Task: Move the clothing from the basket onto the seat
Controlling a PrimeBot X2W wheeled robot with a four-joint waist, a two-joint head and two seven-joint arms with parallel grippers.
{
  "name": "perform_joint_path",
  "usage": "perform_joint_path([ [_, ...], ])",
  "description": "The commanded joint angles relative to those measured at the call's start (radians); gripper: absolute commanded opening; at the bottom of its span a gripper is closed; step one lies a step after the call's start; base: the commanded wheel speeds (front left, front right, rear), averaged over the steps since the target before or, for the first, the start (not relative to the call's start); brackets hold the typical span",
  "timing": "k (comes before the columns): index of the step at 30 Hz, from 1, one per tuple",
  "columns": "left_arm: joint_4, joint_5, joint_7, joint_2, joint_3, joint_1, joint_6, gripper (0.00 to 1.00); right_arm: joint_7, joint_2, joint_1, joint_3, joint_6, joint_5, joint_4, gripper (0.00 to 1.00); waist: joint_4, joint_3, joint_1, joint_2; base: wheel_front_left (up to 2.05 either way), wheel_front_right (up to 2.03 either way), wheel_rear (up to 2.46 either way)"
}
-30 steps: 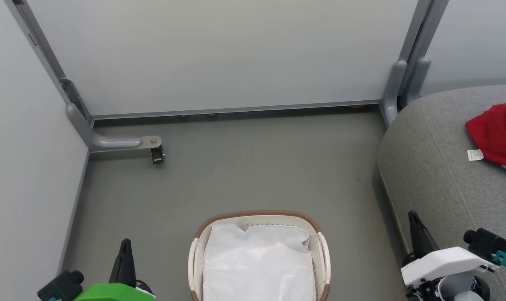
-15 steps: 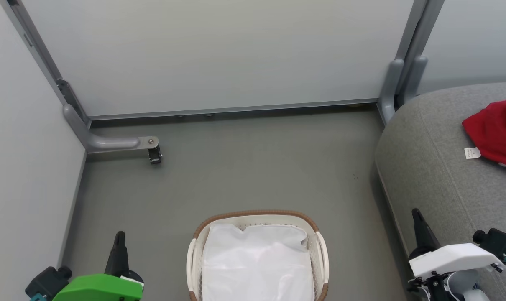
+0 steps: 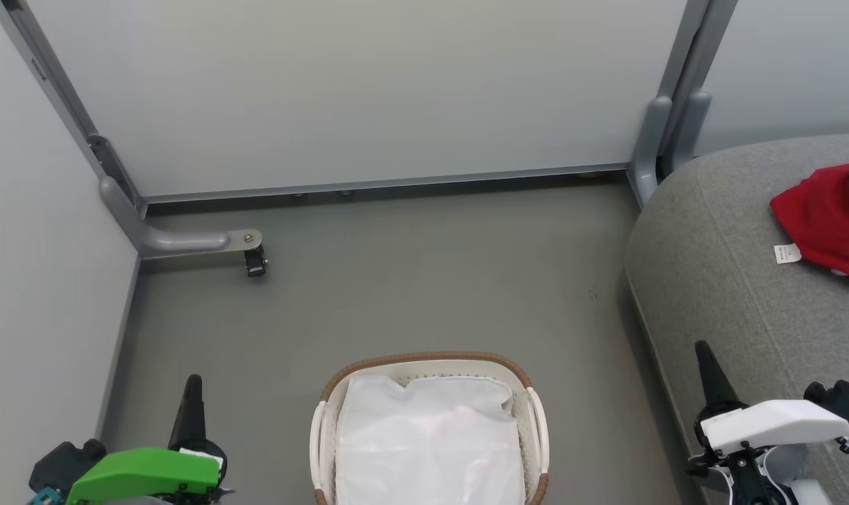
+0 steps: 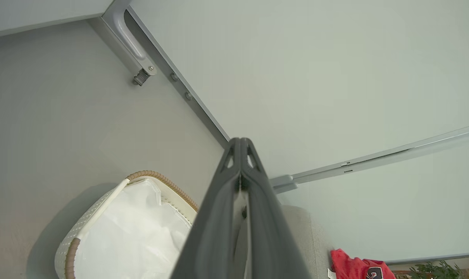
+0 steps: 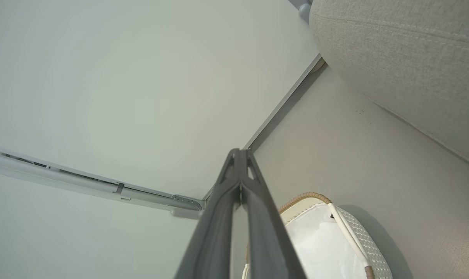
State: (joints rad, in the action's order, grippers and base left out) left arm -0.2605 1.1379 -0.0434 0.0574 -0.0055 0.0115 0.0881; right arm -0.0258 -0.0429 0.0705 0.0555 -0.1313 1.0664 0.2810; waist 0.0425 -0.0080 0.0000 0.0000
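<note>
Reading this as wrap-up: your left claw (image 3: 194, 382) and right claw (image 3: 703, 349) are both closed, empty, and have eased outward from the basket (image 3: 431, 358). The clothing (image 3: 821, 224) lies on the seat (image 3: 719, 294); a white sheet (image 3: 428, 442) lines the basket. Probably done.

Bright, even, diffuse light.
Sharp throughout; soft shadow beside the basket (image 4: 157, 176); wide-angle bending toward wrist-view edges.

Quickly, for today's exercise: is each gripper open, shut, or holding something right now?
The left gripper: shut, holding nothing.
The right gripper: shut, holding nothing.
</note>
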Motion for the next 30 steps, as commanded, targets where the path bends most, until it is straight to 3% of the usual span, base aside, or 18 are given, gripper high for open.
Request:
perform_joint_path([
  [1,0.011,0.027,0.006,0.010,0.006,0.027,0.007,0.00,0.007,-0.006,0.018,0.006,0.000,0.029,-0.014,0.00,-0.001,0.000,0.0000,0.0000,0.00,0.00,0.00],
  [30,0.016,0.267,0.079,0.009,0.059,0.069,0.028,0.00,0.077,-0.008,0.030,0.034,0.000,0.298,-0.027,0.00,-0.020,0.005,0.0000,0.0000,0.00,0.00,0.00],
])
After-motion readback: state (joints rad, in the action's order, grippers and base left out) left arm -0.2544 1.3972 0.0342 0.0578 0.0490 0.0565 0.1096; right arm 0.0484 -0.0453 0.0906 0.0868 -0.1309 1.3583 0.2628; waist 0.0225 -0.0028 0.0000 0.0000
